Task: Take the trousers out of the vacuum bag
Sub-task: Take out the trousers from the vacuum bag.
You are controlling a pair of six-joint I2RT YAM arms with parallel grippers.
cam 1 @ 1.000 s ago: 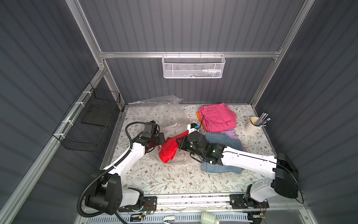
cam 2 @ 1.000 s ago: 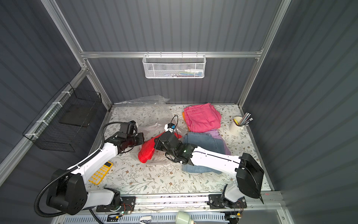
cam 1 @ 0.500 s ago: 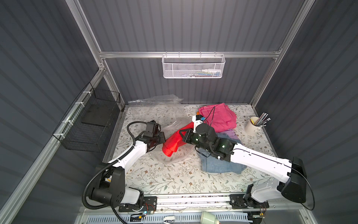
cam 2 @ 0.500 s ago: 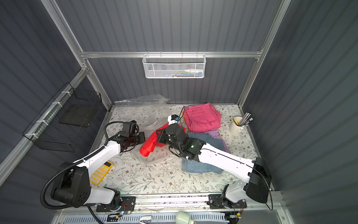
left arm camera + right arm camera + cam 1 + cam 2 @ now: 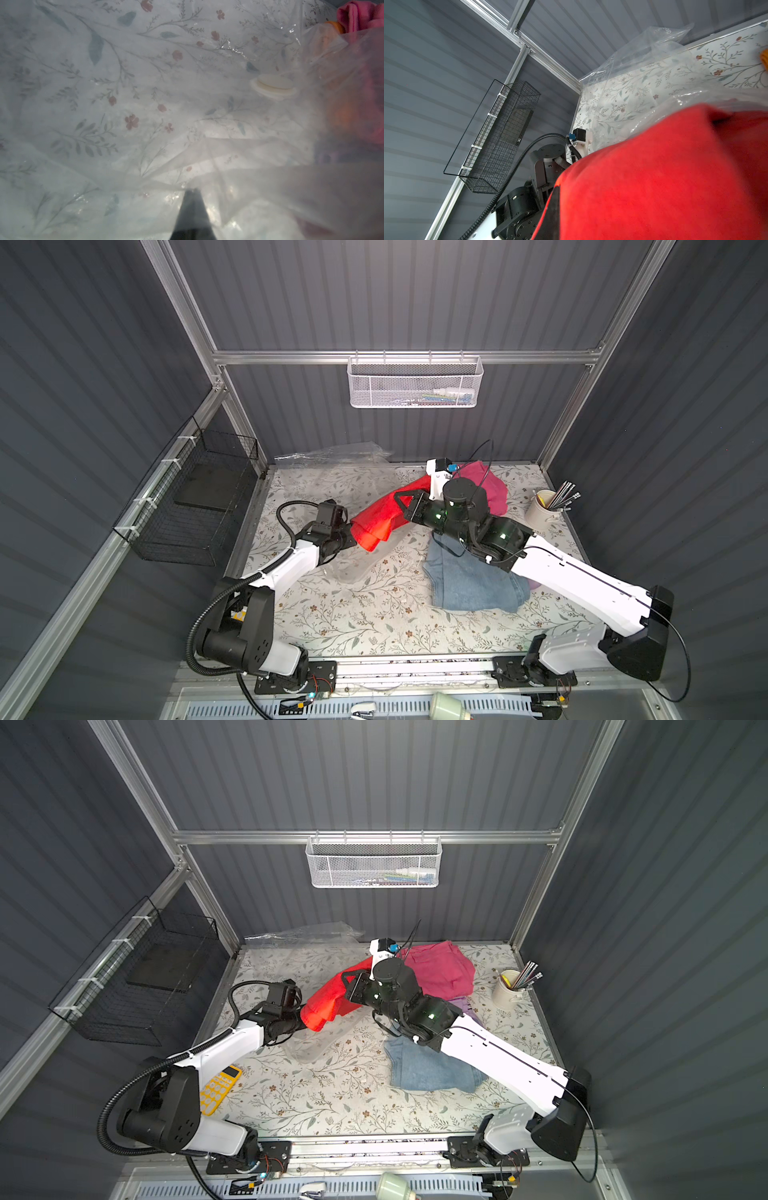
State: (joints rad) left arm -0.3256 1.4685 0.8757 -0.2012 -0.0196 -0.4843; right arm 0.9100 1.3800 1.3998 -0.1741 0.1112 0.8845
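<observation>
The floral-print bench (image 5: 374, 614) carries the see-through vacuum bag (image 5: 309, 1048), whose crinkled film spreads out from the left gripper (image 5: 192, 192) toward the back wall. That gripper's jaws are pressed together on a fold of the film, which bunches at their tips in the left wrist view. The red trousers (image 5: 376, 518) are off the bench, clamped in the right gripper (image 5: 399, 506), with the jaws closed on the cloth. From there they sag in a long fold toward the left gripper, and their lower end hangs just beside it, above the bag. In the right wrist view red cloth fills most of the frame, with the bag's film beyond it. The light blue trousers (image 5: 469, 585) lie flat on the bench on the near side of the right gripper, partly under that arm. The hot pink trousers (image 5: 494, 489) lie on the far side of the right gripper, near the back wall. A strip of the lilac trousers (image 5: 467, 1006) shows between the pink and the blue. An edge of the orange trousers (image 5: 334, 26) shows beside the pink in the left wrist view. The round white valve disc (image 5: 273, 86) sits on the film ahead of the left gripper.
</observation>
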